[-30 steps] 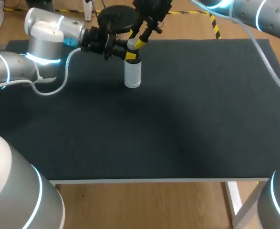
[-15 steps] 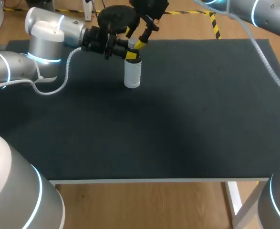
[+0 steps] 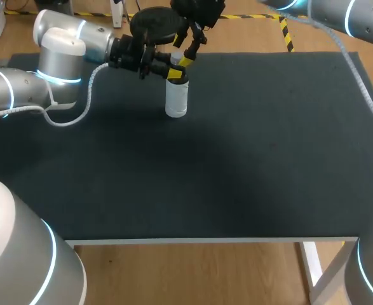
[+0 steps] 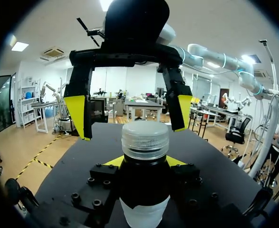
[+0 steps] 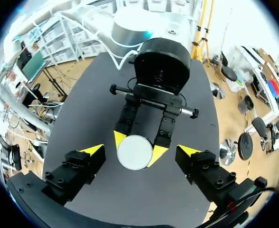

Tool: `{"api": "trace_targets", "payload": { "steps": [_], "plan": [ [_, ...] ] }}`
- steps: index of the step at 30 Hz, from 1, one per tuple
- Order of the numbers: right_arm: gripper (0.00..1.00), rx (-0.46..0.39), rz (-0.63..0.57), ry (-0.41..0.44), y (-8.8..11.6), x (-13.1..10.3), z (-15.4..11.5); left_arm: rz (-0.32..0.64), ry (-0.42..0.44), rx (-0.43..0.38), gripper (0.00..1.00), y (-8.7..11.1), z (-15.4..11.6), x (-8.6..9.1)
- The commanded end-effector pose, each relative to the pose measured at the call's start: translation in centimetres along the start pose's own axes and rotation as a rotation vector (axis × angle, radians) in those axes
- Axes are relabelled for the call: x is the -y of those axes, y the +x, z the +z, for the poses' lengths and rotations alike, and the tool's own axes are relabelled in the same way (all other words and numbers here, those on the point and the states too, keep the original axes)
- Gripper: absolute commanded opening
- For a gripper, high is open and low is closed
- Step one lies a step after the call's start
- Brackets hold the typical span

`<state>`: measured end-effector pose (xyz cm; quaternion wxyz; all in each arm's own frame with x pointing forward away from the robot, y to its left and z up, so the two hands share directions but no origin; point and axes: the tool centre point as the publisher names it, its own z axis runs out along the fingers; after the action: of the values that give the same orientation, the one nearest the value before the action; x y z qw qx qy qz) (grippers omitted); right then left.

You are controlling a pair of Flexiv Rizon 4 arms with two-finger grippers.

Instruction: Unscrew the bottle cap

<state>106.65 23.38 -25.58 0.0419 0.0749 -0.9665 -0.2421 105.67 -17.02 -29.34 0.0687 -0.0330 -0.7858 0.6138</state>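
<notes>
A dark, matte mat [image 3: 256, 159] is covering the table [image 3: 211, 240] almost to its pale front edge, and it is showing no wrinkles or marks around the work.

The bottle [image 3: 176, 100] is standing upright on the mat near the table's far edge, left of the middle. Its pale ribbed cap [image 4: 145, 139] is sitting on top.

The left arm [image 3: 59, 54] is reaching in low along the far edge. The left gripper [image 4: 145, 163] is pinching the bottle just under the cap, with a yellow tip pressing on each side of the dark neck.

The right arm [image 3: 339, 13] is coming in from the far right corner. The right gripper [image 5: 141, 151] is hanging over the bottle with its fingers spread wide, one on each side of the cap and not touching it.
</notes>
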Motion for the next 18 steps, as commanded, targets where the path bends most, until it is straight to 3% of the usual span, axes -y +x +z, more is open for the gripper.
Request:
{"api": "trace_targets", "payload": {
  "steps": [1,18],
  "plan": [
    [1.00,0.060,0.013,0.028,0.80,-0.24,-0.42,-0.001,0.000,-0.005,0.00,-0.16,-0.01,-0.10],
    [1.00,0.043,0.044,0.053,0.66,0.05,-0.04,-0.001,0.000,-0.005,0.00,-0.16,-0.01,-0.10]
  ]
}}
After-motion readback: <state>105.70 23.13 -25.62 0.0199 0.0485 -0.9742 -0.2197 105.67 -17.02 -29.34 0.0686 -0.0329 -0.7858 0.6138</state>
